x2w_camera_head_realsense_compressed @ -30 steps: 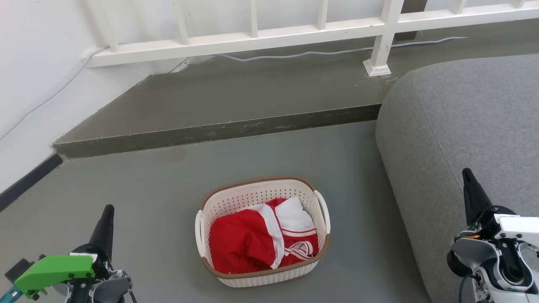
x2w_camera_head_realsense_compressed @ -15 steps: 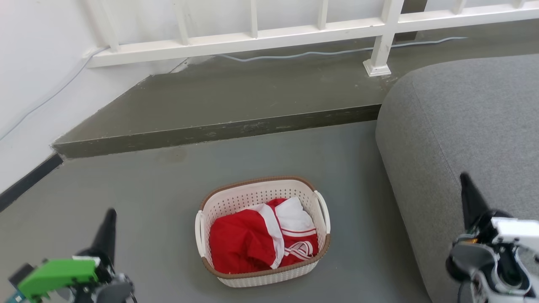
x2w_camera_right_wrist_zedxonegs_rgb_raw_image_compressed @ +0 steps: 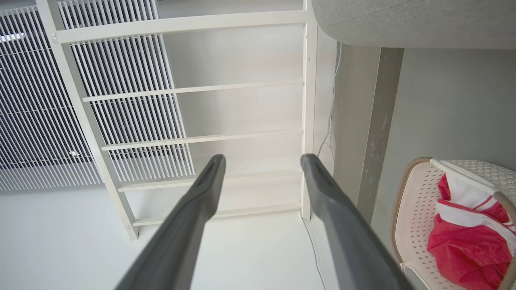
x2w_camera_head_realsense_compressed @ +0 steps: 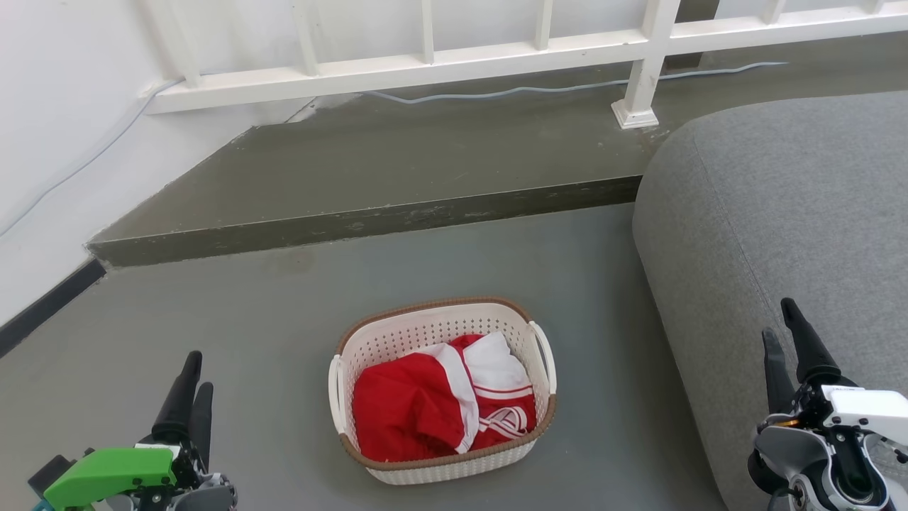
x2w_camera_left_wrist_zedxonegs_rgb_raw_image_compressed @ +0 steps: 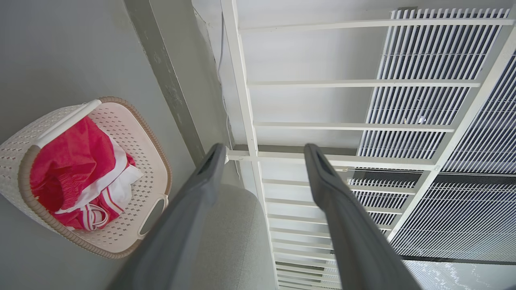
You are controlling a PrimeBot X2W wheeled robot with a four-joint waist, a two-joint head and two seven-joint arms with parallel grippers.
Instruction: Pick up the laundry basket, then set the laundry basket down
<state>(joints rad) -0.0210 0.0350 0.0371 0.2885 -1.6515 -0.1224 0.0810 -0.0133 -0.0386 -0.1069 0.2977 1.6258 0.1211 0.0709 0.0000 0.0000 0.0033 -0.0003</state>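
The laundry basket (x2w_camera_head_realsense_compressed: 430, 330) stands on the grey floor in the middle of the head view, cream-white and perforated, with a brown rim and a white loop handle on each side. A red and white garment (x2w_camera_head_realsense_compressed: 418, 411) lies inside it. My left gripper (x2w_camera_head_realsense_compressed: 198, 373) is at the lower left, open and empty, well to the left of the basket. My right gripper (x2w_camera_head_realsense_compressed: 778, 319) is at the lower right in front of the sofa, open and empty, away from the basket. The left wrist view shows the basket (x2w_camera_left_wrist_zedxonegs_rgb_raw_image_compressed: 137, 137) left of its fingers; the right wrist view has the basket (x2w_camera_right_wrist_zedxonegs_rgb_raw_image_compressed: 415, 201) at the right edge.
A grey sofa (x2w_camera_head_realsense_compressed: 780, 206) fills the right side, close to the basket's right handle. Behind the basket runs a raised step (x2w_camera_head_realsense_compressed: 369, 223) topped by a white railing (x2w_camera_head_realsense_compressed: 425, 67) and a pale cable (x2w_camera_head_realsense_compressed: 532, 89). A white wall (x2w_camera_head_realsense_compressed: 57, 142) closes the left.
Both grippers have opened, so two fingers of each now show in the head view, and both sit slightly lower. The basket has not moved.
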